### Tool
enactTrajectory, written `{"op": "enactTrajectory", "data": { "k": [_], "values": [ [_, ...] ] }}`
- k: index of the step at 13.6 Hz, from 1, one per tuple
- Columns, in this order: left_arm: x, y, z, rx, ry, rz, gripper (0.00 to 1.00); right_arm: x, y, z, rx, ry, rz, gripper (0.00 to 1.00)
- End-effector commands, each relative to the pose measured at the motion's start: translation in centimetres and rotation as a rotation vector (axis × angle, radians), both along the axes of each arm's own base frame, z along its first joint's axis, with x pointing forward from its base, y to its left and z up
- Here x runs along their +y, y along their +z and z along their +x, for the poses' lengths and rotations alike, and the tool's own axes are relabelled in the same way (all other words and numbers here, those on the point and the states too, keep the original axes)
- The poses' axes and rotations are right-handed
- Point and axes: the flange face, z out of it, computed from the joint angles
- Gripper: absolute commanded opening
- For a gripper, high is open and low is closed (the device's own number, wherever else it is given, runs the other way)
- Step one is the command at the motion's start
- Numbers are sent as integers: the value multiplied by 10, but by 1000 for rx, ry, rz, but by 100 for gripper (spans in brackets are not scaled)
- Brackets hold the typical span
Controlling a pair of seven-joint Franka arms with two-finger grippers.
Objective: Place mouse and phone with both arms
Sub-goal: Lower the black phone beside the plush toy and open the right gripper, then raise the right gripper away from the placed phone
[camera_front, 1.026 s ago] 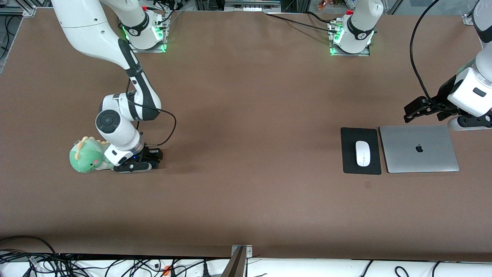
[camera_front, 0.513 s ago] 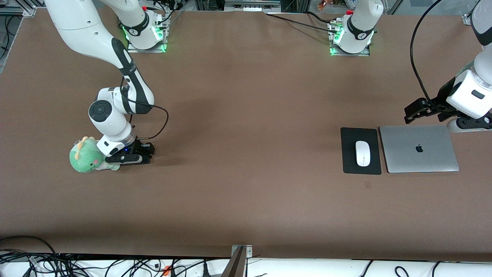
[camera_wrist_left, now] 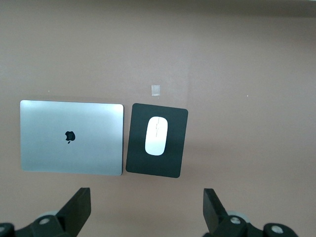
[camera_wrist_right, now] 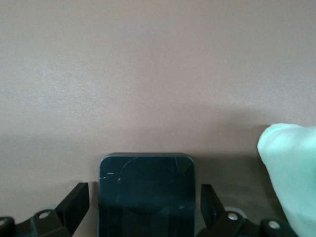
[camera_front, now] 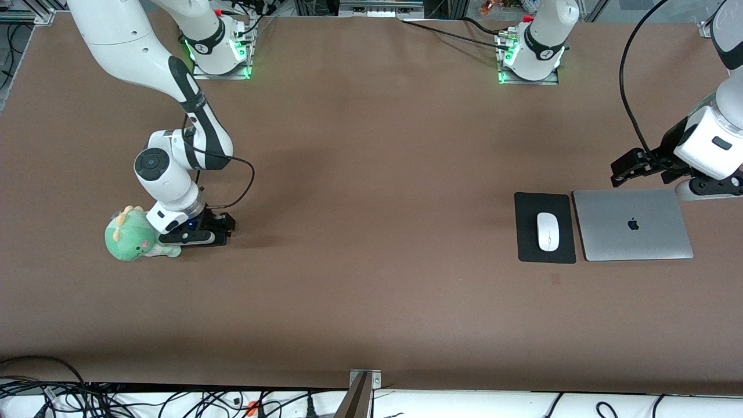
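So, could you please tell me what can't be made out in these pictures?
Phone: in the front view it is hidden under the right gripper. In the right wrist view part of it is cut off by the picture's edge.
Plush toy: in the front view it is partly covered by the right arm's wrist. In the right wrist view only a piece shows at the edge.
Left arm: in the front view it is mostly cut off by the edge. Its open left gripper shows.

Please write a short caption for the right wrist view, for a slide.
Right claw open around the black phone on the brown table, with a green plush toy beside it.
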Motion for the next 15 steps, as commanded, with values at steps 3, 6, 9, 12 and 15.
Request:
{"op": "enactTrajectory", "data": {
  "k": [3,6,9,12,15],
  "values": [
    [1,4,1,-1,-7,16,100,7,48,12,29,8,28,100],
    [2,3,1,0,-4,13,100,10,92,21,54,-15,59,100],
    [3,3,1,0,-2,12,100,11,142,17,65,-16,78,100],
    [3,4,1,-1,-2,12,100,6,194,7,91,-18,93,100],
    [3,4,1,-1,-2,12,100,-7,252,-3,153,-27,104,100]
  ]
}}
